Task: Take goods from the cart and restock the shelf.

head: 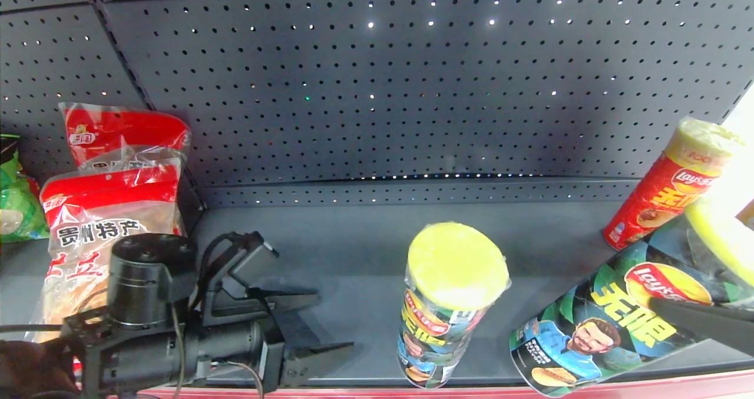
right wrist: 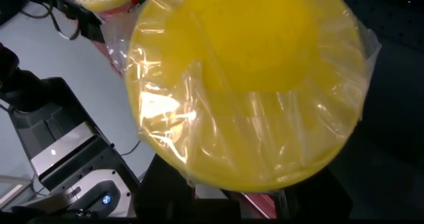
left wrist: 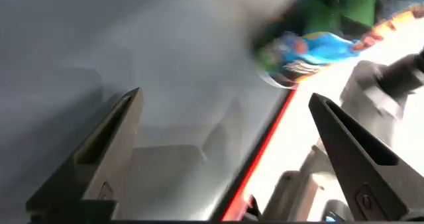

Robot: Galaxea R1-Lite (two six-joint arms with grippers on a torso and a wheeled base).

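Left gripper (head: 334, 321): fingers spread, near left above shelf (head: 353, 240). Right gripper (head: 695, 319): pinching tilted can (head: 595, 328), near right.

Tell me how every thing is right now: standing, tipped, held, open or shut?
left gripper: open, empty, low over the front of the shelf.
blue-green can: held, tipped at a slant, yellow lid on.
right gripper: shut on the blue-green can.
middle can: standing on the shelf, lid on.
red can: on the shelf at the back, lid on.
red bags: sealed, propped upright.
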